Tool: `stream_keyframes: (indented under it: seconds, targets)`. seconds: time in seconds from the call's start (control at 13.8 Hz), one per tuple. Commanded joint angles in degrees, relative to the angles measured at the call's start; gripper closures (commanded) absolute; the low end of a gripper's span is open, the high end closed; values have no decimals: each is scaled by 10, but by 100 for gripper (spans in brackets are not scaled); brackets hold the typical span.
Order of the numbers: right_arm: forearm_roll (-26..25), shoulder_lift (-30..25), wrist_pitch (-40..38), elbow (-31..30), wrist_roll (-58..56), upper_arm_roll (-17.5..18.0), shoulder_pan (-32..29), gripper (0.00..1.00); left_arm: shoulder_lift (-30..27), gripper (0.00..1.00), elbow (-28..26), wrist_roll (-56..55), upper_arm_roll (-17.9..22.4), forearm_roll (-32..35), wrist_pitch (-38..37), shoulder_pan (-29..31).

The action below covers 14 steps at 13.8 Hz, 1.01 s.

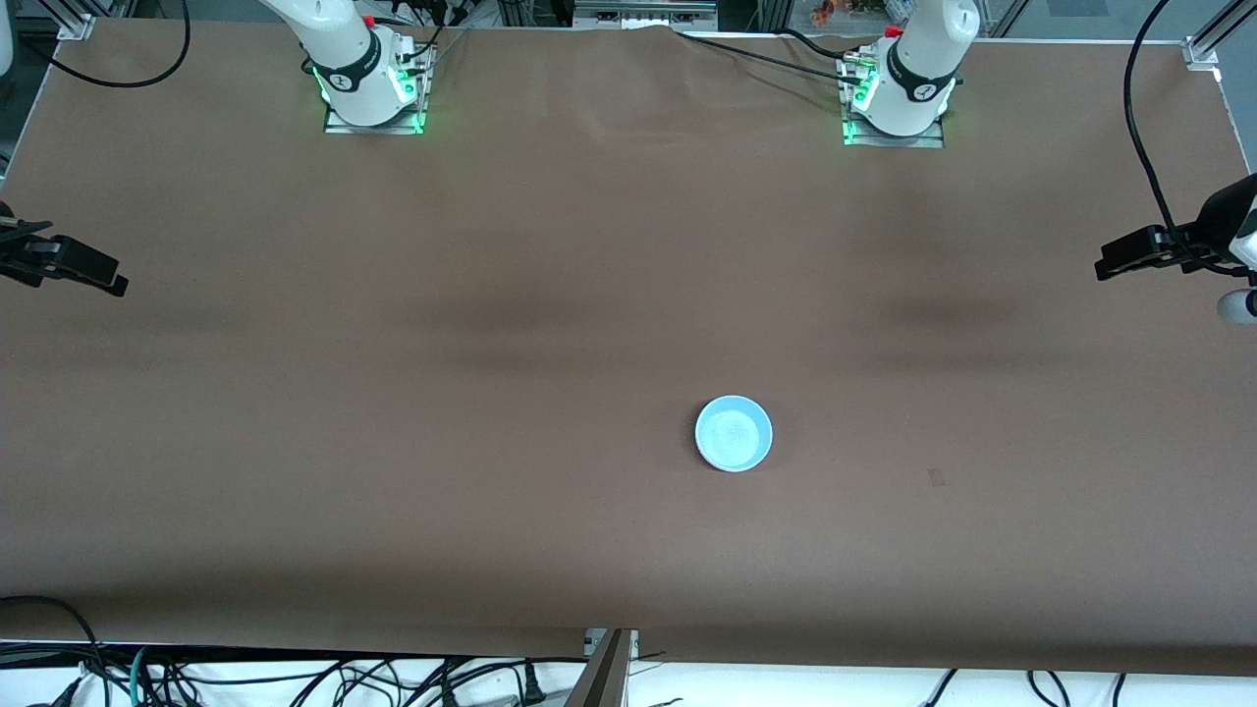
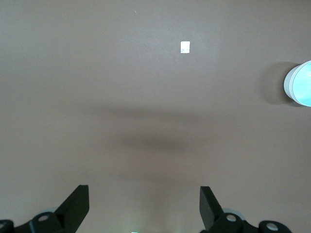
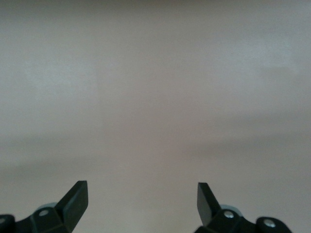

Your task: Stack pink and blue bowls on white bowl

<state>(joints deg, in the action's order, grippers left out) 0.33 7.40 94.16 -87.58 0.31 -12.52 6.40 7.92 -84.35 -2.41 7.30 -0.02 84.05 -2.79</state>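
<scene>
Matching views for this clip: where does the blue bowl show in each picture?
Front view: blue bowl on the brown table, toward the left arm's end.
Left wrist view: cut off at the picture's edge.
Right wrist view: not in it.
Shared landmark: the brown table.

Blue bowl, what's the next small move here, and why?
Probably none: leave both hands parked. The blue bowl is the only bowl showing on the table; its outer wall looks pale in the left wrist view, so it may already top the stack. The left hand and right hand hang open, empty, at the table's ends.
</scene>
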Motion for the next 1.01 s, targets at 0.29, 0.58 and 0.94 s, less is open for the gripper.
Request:
stream_keyframes:
  seconds: [0.29,0.58,0.94]
  targets:
    - [15,5,-7,15,47,7,1,1,6,0,15,-1,2,-5,-7,-1]
    - [14,5,-7,15,45,8,2,1,6,0,15,-1,2,-5,-7,-1]
    - [13,4,-7,15,42,8,2,1,6,0,15,0,2,-5,-6,1]
